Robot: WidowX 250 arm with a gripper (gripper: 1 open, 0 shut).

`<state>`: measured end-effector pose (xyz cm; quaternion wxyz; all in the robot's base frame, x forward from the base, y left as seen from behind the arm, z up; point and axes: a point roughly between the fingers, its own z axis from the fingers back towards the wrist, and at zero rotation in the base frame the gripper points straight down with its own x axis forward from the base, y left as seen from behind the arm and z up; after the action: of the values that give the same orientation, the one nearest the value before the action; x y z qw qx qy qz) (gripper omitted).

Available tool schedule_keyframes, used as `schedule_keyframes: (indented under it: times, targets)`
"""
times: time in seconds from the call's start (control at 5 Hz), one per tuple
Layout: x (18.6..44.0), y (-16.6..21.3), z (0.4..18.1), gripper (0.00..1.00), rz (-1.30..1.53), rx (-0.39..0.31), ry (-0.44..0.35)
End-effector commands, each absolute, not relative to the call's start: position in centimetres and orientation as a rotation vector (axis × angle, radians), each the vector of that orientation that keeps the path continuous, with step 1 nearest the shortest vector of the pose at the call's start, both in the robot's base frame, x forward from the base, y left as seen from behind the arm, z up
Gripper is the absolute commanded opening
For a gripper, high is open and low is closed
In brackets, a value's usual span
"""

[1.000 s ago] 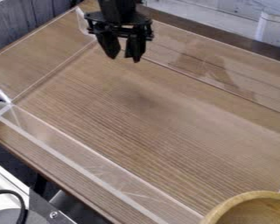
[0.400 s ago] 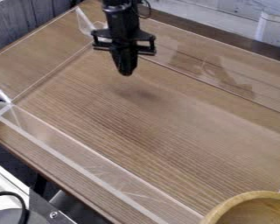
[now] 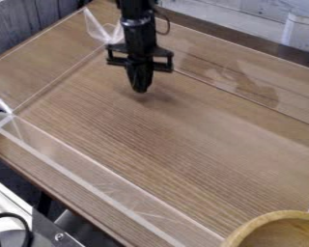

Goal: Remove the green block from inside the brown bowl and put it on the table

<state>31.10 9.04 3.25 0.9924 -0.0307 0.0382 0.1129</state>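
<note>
My black gripper (image 3: pixel 142 85) hangs over the far left part of the table (image 3: pixel 170 135), its fingers pressed together and pointing down with nothing visible between them. The brown bowl (image 3: pixel 276 232) shows only as a piece of tan rim at the bottom right corner, far from the gripper. The green block is out of view; the bowl's inside is cut off by the frame edge.
Low clear plastic walls (image 3: pixel 67 159) edge the table along the front and left. A pale object (image 3: pixel 303 29) stands beyond the far right edge. Black gear and cables (image 3: pixel 15 227) lie below the front edge.
The gripper's fingers have gone from spread to shut, and the gripper has moved a little forward and down over the table.
</note>
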Motion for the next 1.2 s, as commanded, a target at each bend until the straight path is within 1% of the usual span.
schedule_keyframes:
  times: [0.0, 0.2, 0.4, 0.6, 0.8, 1.0]
  targets:
    - [32.6, 9.5, 4.4, 0.00, 0.219, 0.000, 0.023]
    - [32.9, 9.4, 4.0, 1.00, 0.187, -0.004, 0.038]
    - [33.2, 9.4, 4.2, 1.00, 0.164, -0.015, 0.045]
    - [33.4, 9.3, 5.6, 1.00, 0.143, -0.034, 0.042]
    - [32.9, 9.0, 10.1, 1.00, 0.142, -0.033, -0.008]
    - [32.4, 8.7, 15.2, 1.00, 0.142, -0.026, -0.070]
